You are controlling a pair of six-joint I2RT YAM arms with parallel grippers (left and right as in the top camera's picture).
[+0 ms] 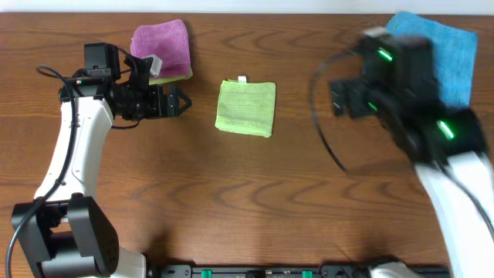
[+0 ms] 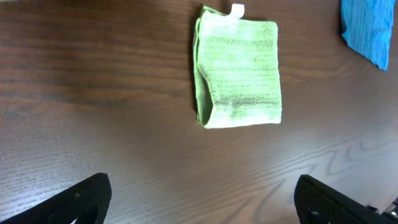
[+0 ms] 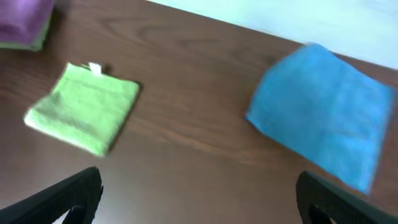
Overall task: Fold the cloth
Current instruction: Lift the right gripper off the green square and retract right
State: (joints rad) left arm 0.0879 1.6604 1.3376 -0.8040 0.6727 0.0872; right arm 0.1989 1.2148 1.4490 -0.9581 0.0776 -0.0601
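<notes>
The lime-green cloth (image 1: 245, 107) lies folded into a small rectangle on the table, its white tag at the far edge. It shows in the left wrist view (image 2: 239, 74) and in the right wrist view (image 3: 84, 115). My left gripper (image 1: 182, 101) hovers just left of the cloth, open and apart from it, with bare wood between its fingers (image 2: 84, 199). My right gripper (image 1: 338, 99) is open and blurred, well to the right of the cloth, near the blue cloth; nothing sits between its fingers (image 3: 74, 196).
A bright blue cloth (image 1: 440, 58) lies flat at the back right, partly under the right arm. A pinkish-purple folded cloth (image 1: 162, 48) rests on a green one at the back left, behind the left gripper.
</notes>
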